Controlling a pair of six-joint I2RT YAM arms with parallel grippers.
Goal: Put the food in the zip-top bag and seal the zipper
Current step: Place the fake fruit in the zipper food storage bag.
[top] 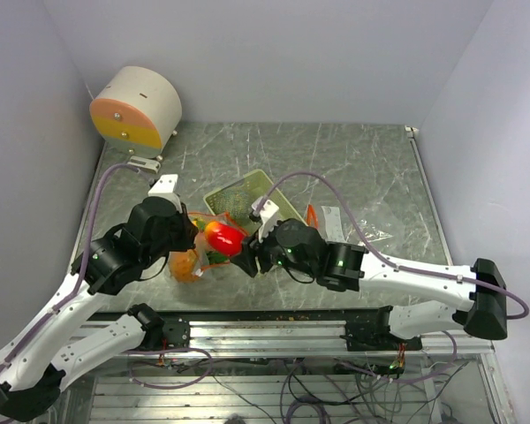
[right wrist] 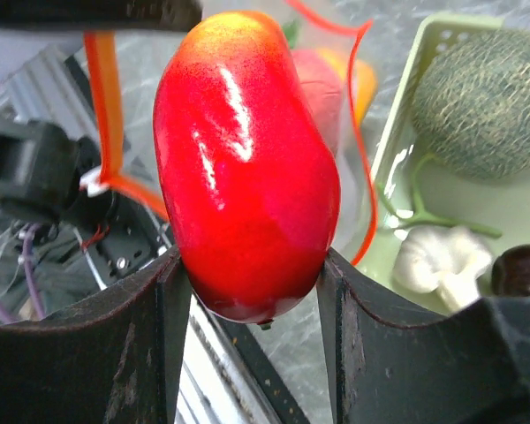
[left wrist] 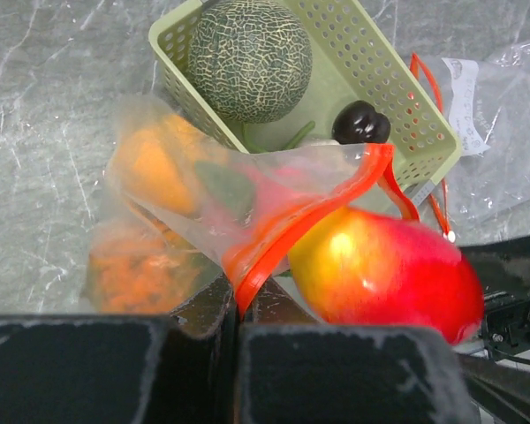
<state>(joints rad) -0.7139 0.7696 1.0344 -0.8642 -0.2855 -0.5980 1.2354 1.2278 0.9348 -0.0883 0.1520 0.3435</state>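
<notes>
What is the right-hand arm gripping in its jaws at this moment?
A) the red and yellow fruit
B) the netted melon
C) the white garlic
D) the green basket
A: the right wrist view shows the red and yellow fruit pinched between the right arm's jaws, while the melon and the garlic lie in the basket.
</notes>
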